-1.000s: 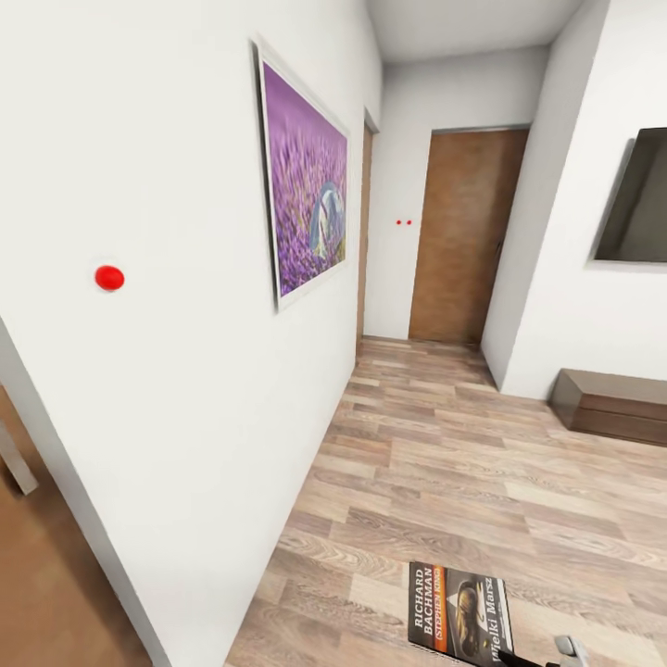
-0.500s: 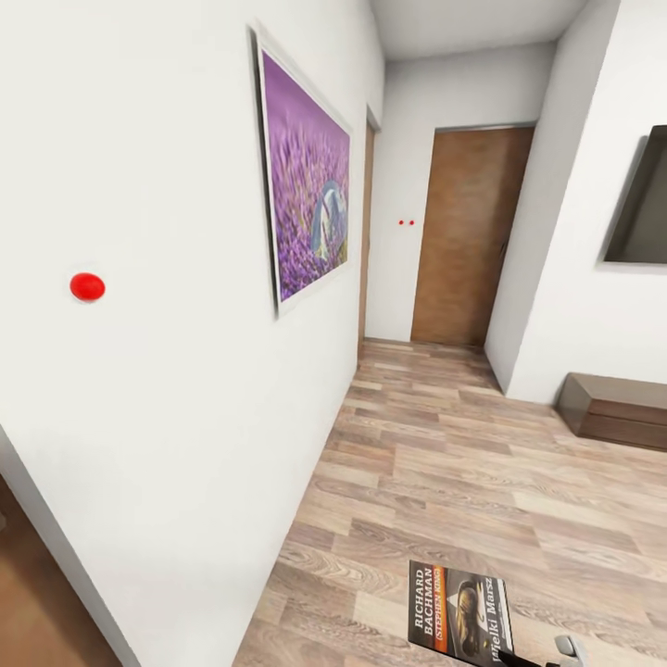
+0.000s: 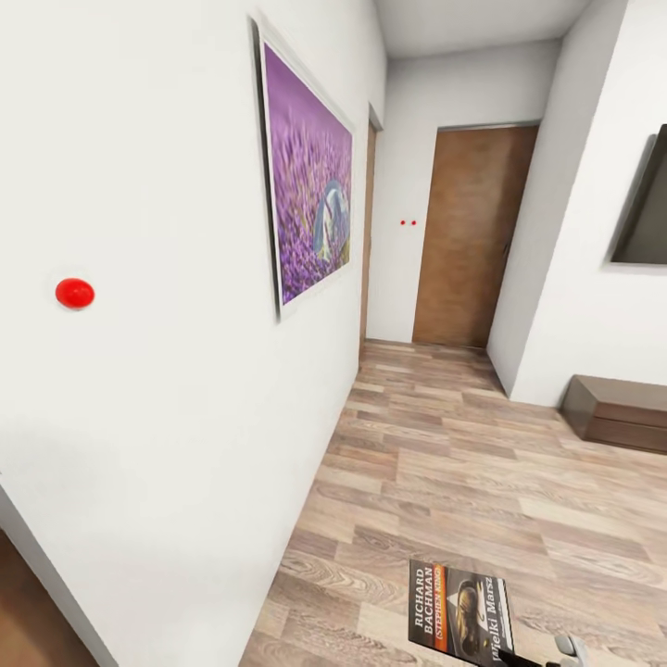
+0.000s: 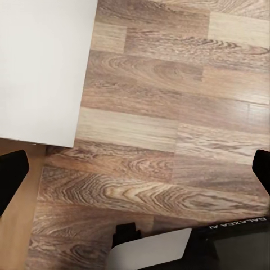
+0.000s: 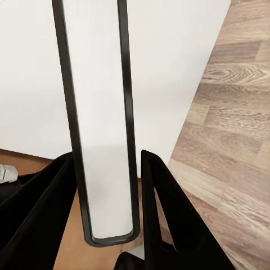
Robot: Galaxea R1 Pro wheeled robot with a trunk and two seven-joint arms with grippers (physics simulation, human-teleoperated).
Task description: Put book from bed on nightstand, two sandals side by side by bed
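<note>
Book (image 3: pixel 460 619) low at the front of the head view, above the wood floor (image 3: pixel 482 463), pinched edge-on between the black fingers (image 5: pixel 163 208) of the right gripper (image 5: pixel 107 162); left gripper (image 4: pixel 135 171) spread wide over bare planks, holding nothing. White wall (image 3: pixel 167 389) with a purple picture (image 3: pixel 310 204) and a red dot (image 3: pixel 74 293) very close on the left, open floor ahead up to a brown door (image 3: pixel 472 241), low brown bench (image 3: pixel 616 412) by the right wall. On the cover, "RICHARD BACHMAN" in white, "STEPHEN KING" on the orange band.
</note>
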